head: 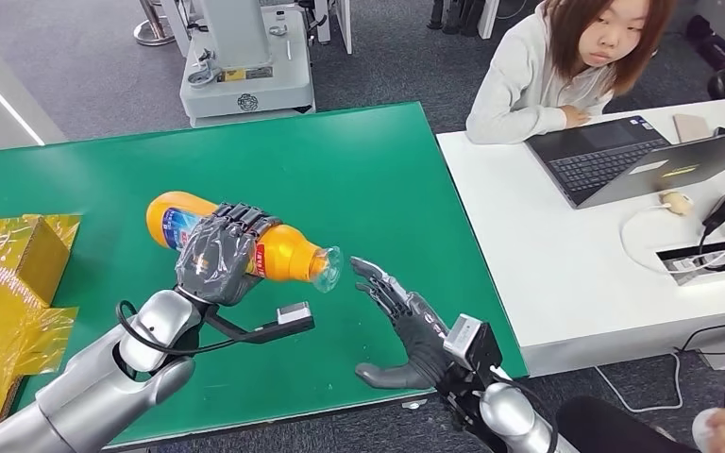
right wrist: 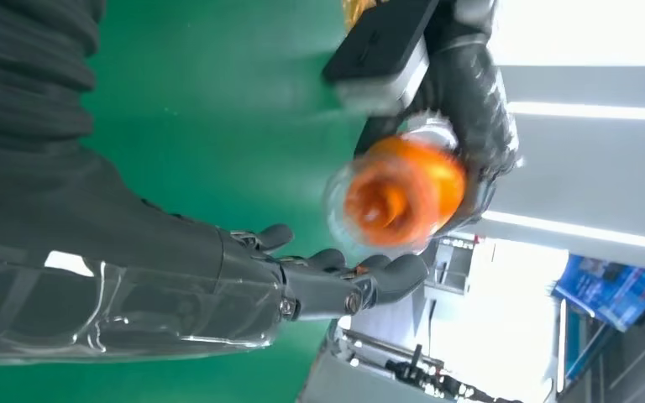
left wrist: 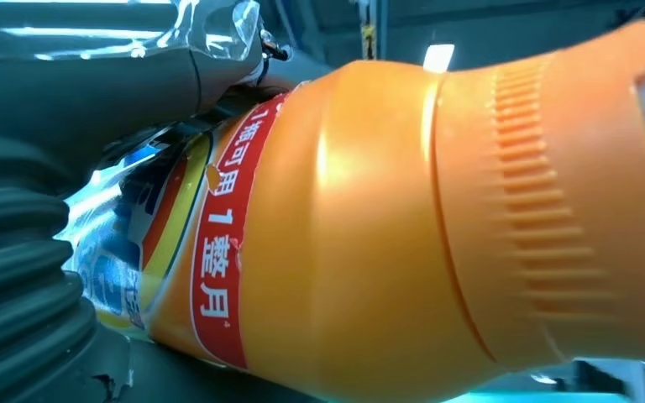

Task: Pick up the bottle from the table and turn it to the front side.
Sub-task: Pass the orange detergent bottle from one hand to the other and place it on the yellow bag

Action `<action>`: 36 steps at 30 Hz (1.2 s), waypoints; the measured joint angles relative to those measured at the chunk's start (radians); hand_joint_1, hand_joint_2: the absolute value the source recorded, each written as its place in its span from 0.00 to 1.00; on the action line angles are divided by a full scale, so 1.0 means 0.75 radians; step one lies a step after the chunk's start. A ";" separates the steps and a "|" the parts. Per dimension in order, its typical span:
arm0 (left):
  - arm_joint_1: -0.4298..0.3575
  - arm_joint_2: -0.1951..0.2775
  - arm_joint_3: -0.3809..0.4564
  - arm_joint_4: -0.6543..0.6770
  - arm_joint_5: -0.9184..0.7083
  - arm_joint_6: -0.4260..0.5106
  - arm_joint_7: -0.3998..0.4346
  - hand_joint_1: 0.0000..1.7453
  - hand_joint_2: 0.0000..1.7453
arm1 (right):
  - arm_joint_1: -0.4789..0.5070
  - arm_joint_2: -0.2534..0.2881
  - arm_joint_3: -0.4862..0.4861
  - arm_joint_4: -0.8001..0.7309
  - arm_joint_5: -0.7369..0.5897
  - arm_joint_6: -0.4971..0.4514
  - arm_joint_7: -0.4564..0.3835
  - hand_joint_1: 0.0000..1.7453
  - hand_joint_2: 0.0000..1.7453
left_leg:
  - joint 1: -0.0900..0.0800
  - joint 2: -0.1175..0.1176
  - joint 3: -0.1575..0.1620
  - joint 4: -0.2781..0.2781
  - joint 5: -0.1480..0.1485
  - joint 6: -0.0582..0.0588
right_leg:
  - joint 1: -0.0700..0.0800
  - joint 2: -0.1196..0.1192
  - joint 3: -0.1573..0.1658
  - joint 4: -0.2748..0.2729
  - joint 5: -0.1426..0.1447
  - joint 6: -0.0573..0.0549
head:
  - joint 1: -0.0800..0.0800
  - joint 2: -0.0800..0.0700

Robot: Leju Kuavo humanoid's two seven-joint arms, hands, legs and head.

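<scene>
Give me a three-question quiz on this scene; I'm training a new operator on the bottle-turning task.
1. True or false: the left hand grips the bottle.
2. The bottle's cap end points toward: A) the box, B) the right hand, C) the laptop.
3. Fill in: the right hand's fingers are ____ and hold nothing.

Key
1. True: it wraps the bottle's middle, with the bottle lying sideways over the table.
2. B: the cap end faces the right hand, close to its fingertips.
3. Apart.
</scene>
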State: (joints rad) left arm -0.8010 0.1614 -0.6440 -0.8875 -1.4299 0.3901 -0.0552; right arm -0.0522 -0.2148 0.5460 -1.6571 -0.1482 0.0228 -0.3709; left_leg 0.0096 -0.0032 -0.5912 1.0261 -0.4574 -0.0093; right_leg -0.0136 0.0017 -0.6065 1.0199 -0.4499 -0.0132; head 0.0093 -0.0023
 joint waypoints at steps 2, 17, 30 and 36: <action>-0.026 -0.003 -0.025 0.053 -0.089 -0.042 0.035 1.00 1.00 | 0.019 0.000 -0.006 -0.020 0.013 0.005 -0.022 0.00 1.00 | 0.000 0.000 0.000 0.000 0.000 0.000 | 0.000 0.000 0.000 0.000 0.000 0.000 | 0.000 0.000; 0.072 0.083 -0.072 0.287 -0.179 -0.310 0.168 1.00 1.00 | 0.107 0.013 -0.100 -0.100 0.087 0.116 -0.094 0.00 1.00 | 0.000 0.007 0.002 -0.001 -0.003 -0.003 | 0.000 0.008 0.000 0.000 0.000 0.000 | 0.000 0.000; 0.184 0.216 -0.024 0.361 -0.179 -0.483 0.499 1.00 1.00 | 0.094 0.028 -0.144 -0.106 0.095 0.114 -0.073 0.00 1.00 | 0.000 0.005 0.006 -0.003 -0.006 -0.003 | 0.000 0.004 0.009 0.000 -0.003 -0.002 | 0.000 0.000; 0.342 0.337 0.183 0.349 -0.182 -0.533 0.709 1.00 1.00 | 0.067 0.060 -0.147 -0.101 0.112 0.119 -0.029 0.00 1.00 | 0.000 0.006 0.022 -0.009 -0.009 -0.005 | 0.000 0.005 0.020 0.001 -0.008 -0.005 | 0.000 0.000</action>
State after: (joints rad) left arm -0.5445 0.4141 -0.5069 -0.6257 -1.5661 -0.0096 0.4762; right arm -0.0020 -0.1699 0.4357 -1.7325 -0.0640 0.1118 -0.3924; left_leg 0.0096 0.0015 -0.5750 1.0194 -0.4645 -0.0133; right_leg -0.0136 0.0052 -0.5914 1.0205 -0.4559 -0.0171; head 0.0093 -0.0023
